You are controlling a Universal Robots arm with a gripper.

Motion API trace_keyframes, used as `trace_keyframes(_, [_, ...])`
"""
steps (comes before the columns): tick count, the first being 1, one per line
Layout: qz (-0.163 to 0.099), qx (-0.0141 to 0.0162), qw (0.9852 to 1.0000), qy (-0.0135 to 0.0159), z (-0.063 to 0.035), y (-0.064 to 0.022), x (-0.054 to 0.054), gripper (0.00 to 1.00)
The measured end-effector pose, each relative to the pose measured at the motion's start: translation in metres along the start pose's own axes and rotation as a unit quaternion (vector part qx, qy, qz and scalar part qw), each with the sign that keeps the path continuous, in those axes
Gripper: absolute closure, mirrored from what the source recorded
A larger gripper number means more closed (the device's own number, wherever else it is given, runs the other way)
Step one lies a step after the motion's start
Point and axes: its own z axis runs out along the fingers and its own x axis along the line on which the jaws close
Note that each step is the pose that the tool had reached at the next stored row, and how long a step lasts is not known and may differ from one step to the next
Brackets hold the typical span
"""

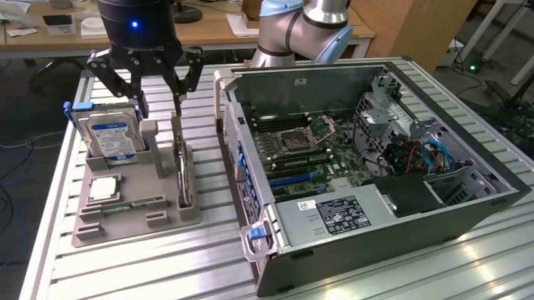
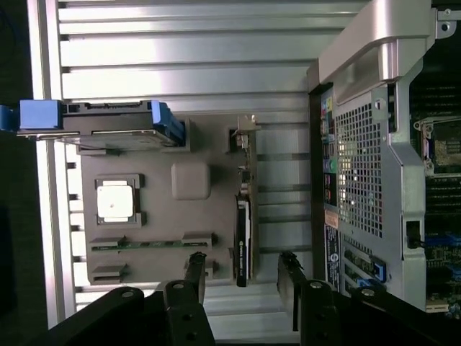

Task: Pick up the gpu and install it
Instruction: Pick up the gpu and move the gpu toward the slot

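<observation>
Just below the gripper point(image 1: 160, 112), jaws spread wide and empty, the gpu point(image 1: 182, 167) stands on edge in the grey tray point(image 1: 167, 215); any sideways drift could plant one jaw on its thin top edge.

Silver-blue arm point(image 1: 294, 28); black claw point(image 1: 160, 107); blue light point(image 1: 134, 25)

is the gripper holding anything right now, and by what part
Nothing is held: the gripper is open over the gpu, which stands on edge in the gray tray.
</observation>
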Motion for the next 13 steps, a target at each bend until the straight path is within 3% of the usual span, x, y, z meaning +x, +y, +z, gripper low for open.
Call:
trace_keyframes(5, [0.0, -0.0001, 1.0, -0.0001, 0.0, -0.0054, -0.0003, 0.47])
trace_keyframes(13, [0.0, 0.0, 1.0, 0.0, 0.0053, -0.0061, -0.0002, 0.47])
